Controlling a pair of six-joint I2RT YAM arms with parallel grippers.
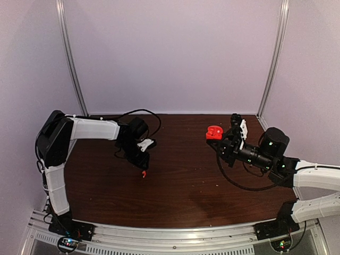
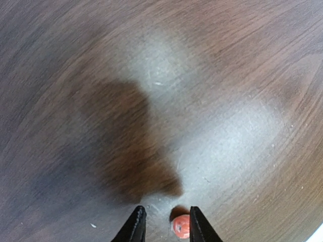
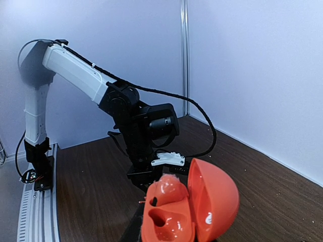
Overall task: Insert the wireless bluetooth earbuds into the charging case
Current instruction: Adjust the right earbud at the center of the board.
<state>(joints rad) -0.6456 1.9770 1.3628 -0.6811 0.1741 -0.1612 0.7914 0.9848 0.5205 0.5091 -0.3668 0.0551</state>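
Earbud-wise, only the red earbud (image 2: 180,227) could be seen; it lay between the left fingers (image 2: 135,228), close against one of them with bare table (image 2: 212,80) showing between it and the other; those fingers stood narrowly apart, and whether they pinched it or merely framed it I cannot tell. Ahead of the tips spread the dark wood grain, with a broad shadow (image 2: 126,146) and pale glare patches; nothing lay in their path.

Well apart, across the table, the right fingers (image 1: 225,141) were closed on the charging case (image 3: 189,209), holding it clear of the table; its lid stood swung open beside the tray, all bright red inside; the tray showed a rounded bulge above a hollow pocket, and I could not tell whether the bulge was an earbud. A small white mark on the lid's inner face was too small to read.

Beyond the case, seen from the right wrist, the left arm (image 3: 75,73) reached down, a black cable (image 3: 202,113) looping from it; a second cable (image 1: 239,183) curled down by the left arm's base; pale walls (image 1: 175,53) with metal strips (image 1: 71,58) closed the back, and a ribbed rail (image 1: 175,241) ran along the near edge.
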